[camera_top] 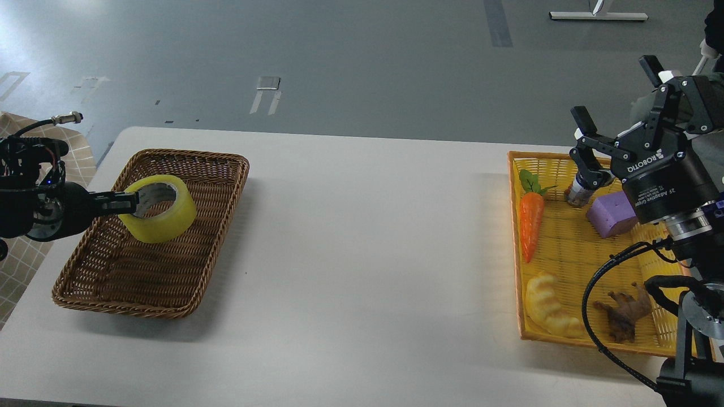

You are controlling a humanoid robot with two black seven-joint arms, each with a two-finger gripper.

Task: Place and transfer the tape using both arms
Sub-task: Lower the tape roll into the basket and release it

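Our left arm reaches in level from the left edge, and its black two-finger gripper [129,202] is closed on the near wall of the wide roll of translucent yellow packing tape [161,212], one finger inside the core opening. The tape sits tilted over the brown woven wicker basket [186,282] on the left of the white desk [362,254]; we cannot tell whether it touches the basket floor.

Our right arm rises from the lower right corner, wrist bent back, and its black ROBOTIQ gripper [613,93] stands open, fingers spread wide and pointing up and left, holding nothing. It hangs above the yellow plastic tray [565,237], which holds an orange toy carrot [531,223], a purple block [611,215], a yellowish bread-shaped toy [548,308] and a brown root-like piece [622,314].
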